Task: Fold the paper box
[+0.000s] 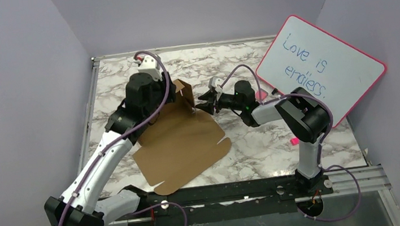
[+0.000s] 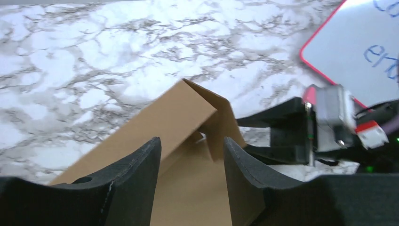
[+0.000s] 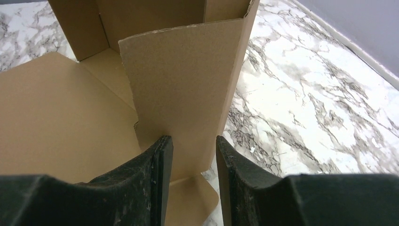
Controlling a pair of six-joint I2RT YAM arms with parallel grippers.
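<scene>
Right wrist: your right gripper (image 3: 192,141) has its two black fingers (image 3: 157,179) a small way apart. Nothing is pinched between them.
Flap: a brown flap (image 3: 188,75) stands straight up just past those fingertips. It is wider than the gap. You cannot tell if the tips touch it.
Left wrist: your left gripper (image 2: 191,141) has its jaws wider apart. Brown card shows in the gap, but you see no squeeze on it.
Lifted wall: past your left fingers a side wall (image 2: 160,117) of the card is tipped up. It meets the flap at a bent corner. Your right gripper points at that corner from the right.
Paper box: your paper box (image 1: 181,143) is mostly one flat brown sheet. It lies in the middle of the table, between your two arms. Only its far edge is lifted.
Arms: your left arm (image 1: 106,155) reaches over the far left part of the sheet. Your right arm (image 1: 301,118) comes in low from the right.
Table: the table (image 1: 269,139) has a white and grey marble top.
Whiteboard: a whiteboard (image 1: 323,65) with a pink rim and blue writing leans at the far right, behind your right arm and off the sheet.
</scene>
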